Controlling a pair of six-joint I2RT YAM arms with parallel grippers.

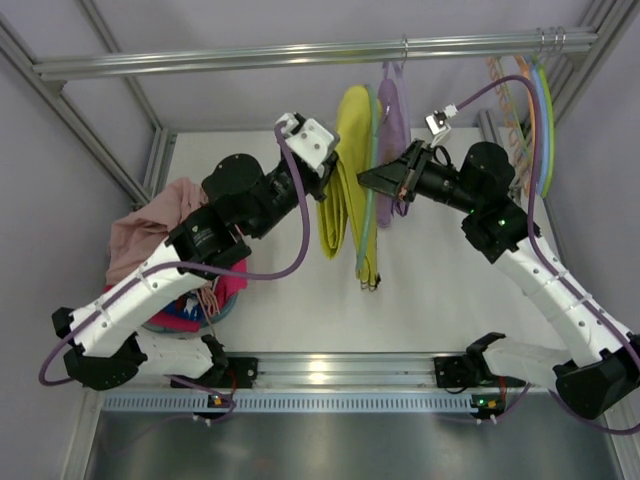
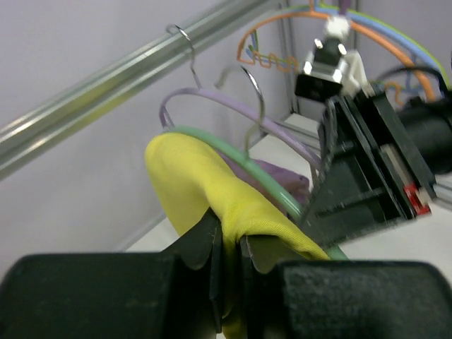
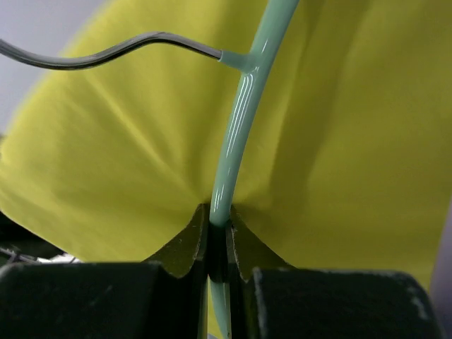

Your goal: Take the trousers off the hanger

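While the yellow trousers (image 1: 348, 170) hang clear of the rail (image 1: 300, 50) above the white bench (image 1: 440, 290), the left fingers (image 2: 212, 236) are clenched on their cloth and the right fingers (image 3: 201, 233) on the green hanger (image 3: 240, 120), beside the lilac trousers (image 1: 393, 120).

No writing can be read in any view.
A small red patch (image 2: 418, 200) on the black housing seen from the left wrist is too blurred to show letters, and the multicoloured print on the cloth (image 1: 182, 318) in the pile at the bench's left edge is too small to tell.
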